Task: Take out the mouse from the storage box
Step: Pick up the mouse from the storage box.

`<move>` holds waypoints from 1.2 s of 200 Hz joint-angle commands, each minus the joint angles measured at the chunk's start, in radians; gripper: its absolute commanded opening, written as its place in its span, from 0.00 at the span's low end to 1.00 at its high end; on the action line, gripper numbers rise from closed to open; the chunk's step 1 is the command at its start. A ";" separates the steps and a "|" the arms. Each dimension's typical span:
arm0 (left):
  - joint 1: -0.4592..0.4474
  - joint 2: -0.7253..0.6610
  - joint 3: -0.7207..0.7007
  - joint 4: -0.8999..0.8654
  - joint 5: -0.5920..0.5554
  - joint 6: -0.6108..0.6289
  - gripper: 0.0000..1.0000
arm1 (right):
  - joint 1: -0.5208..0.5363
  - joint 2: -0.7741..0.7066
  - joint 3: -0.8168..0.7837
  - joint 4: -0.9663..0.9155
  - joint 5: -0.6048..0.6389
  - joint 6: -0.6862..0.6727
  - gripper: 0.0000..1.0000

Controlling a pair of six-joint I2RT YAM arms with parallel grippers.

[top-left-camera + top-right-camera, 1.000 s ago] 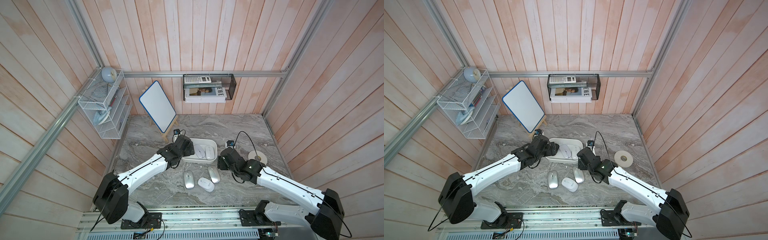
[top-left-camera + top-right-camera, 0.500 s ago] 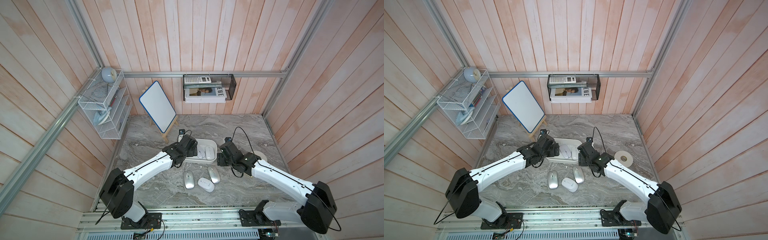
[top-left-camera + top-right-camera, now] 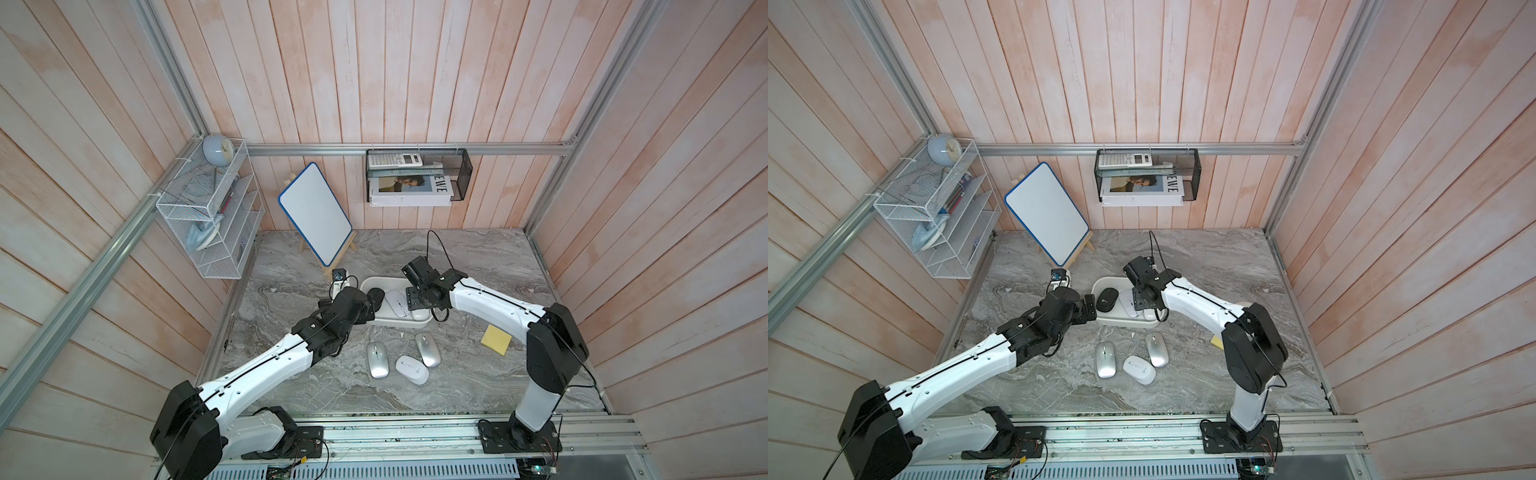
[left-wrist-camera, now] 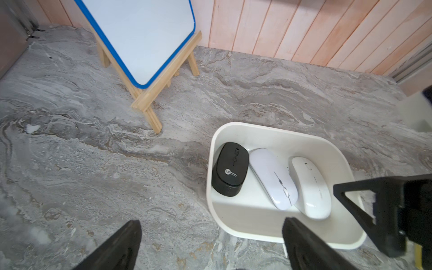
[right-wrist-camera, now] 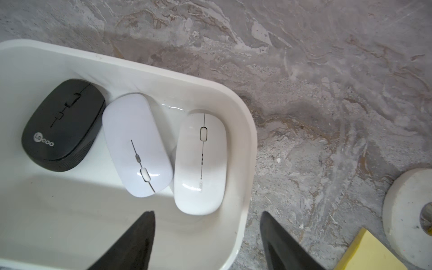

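The white storage box [image 3: 381,279] [image 3: 1105,281] sits mid-table and holds three mice side by side. They are a black mouse [image 4: 230,169] [image 5: 62,126], a white mouse [image 4: 272,177] [image 5: 138,145] and a second white mouse [image 4: 309,187] [image 5: 201,163]. My left gripper [image 4: 211,223] [image 3: 1090,309] is open at the box's left near corner, empty. My right gripper [image 5: 207,214] [image 3: 415,298] is open over the box's right end. One finger is inside, one is outside the wall, and the second white mouse lies just ahead of the gap.
Two silver mice [image 3: 377,359] [image 3: 428,349] and a white one [image 3: 412,369] lie on the table in front of the box. A yellow note pad [image 3: 496,339] and a tape roll [image 5: 411,217] lie to the right. A whiteboard on an easel [image 3: 316,224] stands behind.
My right gripper has moved left from beside the box to over its right end, and the arm now covers the tape roll in both top views. The left gripper drew back left from over the box's left end to its left edge.
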State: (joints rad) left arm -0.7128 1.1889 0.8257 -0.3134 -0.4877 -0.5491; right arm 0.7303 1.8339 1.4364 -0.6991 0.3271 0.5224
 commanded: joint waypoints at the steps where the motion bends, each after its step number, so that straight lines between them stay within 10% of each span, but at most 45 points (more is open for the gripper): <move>1: 0.026 -0.045 -0.051 0.066 -0.034 0.039 1.00 | -0.012 0.080 0.083 -0.108 0.001 0.005 0.74; 115: 0.082 -0.078 -0.172 0.192 -0.007 0.133 1.00 | -0.050 0.365 0.330 -0.252 -0.053 0.081 0.66; 240: 0.087 -0.097 -0.225 0.243 -0.022 0.141 1.00 | -0.031 0.359 0.362 -0.253 -0.092 0.033 0.61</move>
State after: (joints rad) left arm -0.6308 1.1084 0.6193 -0.0933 -0.4992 -0.4248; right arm 0.7105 2.2261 1.8431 -0.9222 0.2298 0.5663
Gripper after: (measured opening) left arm 0.996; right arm 0.603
